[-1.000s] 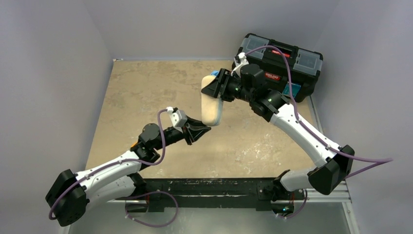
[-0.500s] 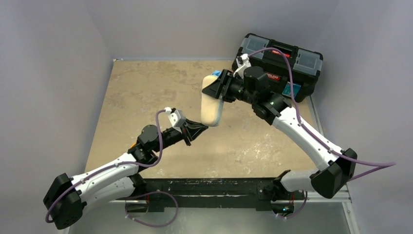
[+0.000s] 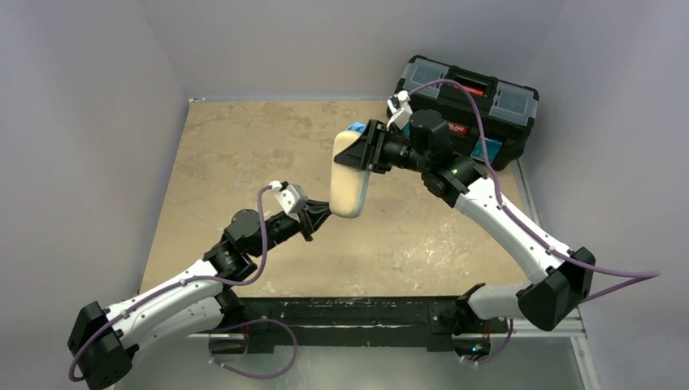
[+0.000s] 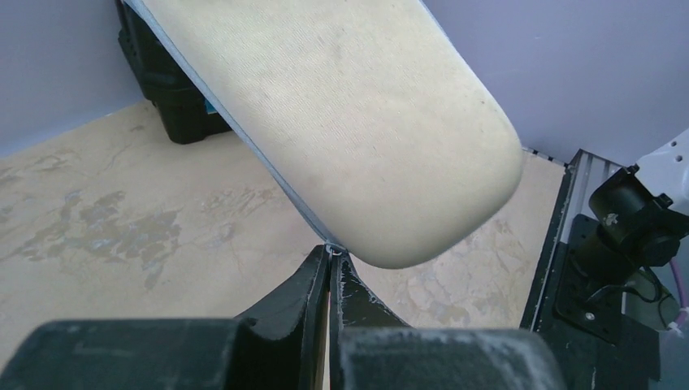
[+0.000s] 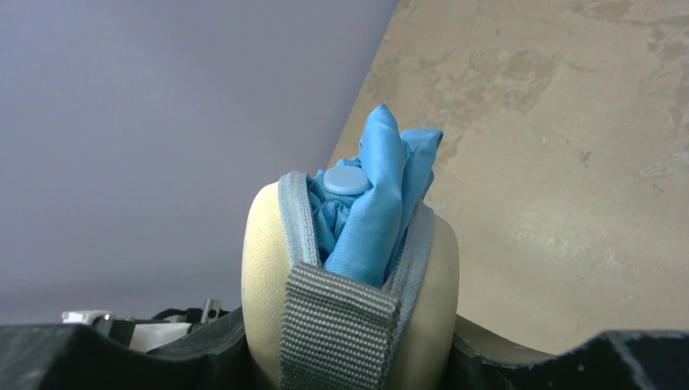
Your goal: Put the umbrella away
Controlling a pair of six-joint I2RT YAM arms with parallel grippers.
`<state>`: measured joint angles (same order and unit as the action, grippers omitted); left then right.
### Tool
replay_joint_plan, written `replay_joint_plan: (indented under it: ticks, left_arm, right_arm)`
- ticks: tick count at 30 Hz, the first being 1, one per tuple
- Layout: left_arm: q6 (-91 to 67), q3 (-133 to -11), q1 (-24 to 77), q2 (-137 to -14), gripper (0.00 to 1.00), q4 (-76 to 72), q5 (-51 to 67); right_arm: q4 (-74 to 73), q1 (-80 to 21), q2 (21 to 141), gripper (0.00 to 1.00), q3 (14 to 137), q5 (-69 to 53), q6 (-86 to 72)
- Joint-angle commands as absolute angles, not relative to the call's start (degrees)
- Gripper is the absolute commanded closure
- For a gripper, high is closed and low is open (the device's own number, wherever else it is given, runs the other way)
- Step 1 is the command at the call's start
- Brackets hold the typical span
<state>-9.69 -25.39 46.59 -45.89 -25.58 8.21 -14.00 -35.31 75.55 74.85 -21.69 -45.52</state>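
Above the table (image 3: 244,162), gripped the grey-beige case (image 3: 349,183) at its top end with the right gripper (image 3: 367,146), the umbrella (image 5: 366,207) stuffed inside, blue fabric bulging from the open mouth. Pinched the left gripper (image 4: 331,260) fingers tight together at the lower seam. Risked jamming fabric in the zipper (image 5: 296,219) when pulled. Could not tell whether its pull was truly caught: too small.

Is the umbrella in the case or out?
Mostly in: the umbrella pokes its blue fabric out of the case's open end.
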Motion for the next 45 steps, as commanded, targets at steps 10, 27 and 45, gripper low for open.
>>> replay_joint_plan:
  ticks: [10, 27, 45]
  left_arm:
    - [1.8, -32.8, 45.8, -40.5, 1.00, -12.3, -1.4]
    - [6.2, -42.6, 45.7, -39.2, 1.00, -0.5, -5.7]
    - [-3.9, -50.5, 45.5, -39.8, 0.72, 10.7, -9.9]
  right_arm:
    - [-19.0, -35.6, 78.4, 1.00, 74.1, -39.0, -38.6]
    - [-24.4, -35.7, 80.4, 1.00, 68.5, -52.7, -29.1]
    - [3.9, -36.7, 76.6, 1.00, 59.0, -62.2, -40.6]
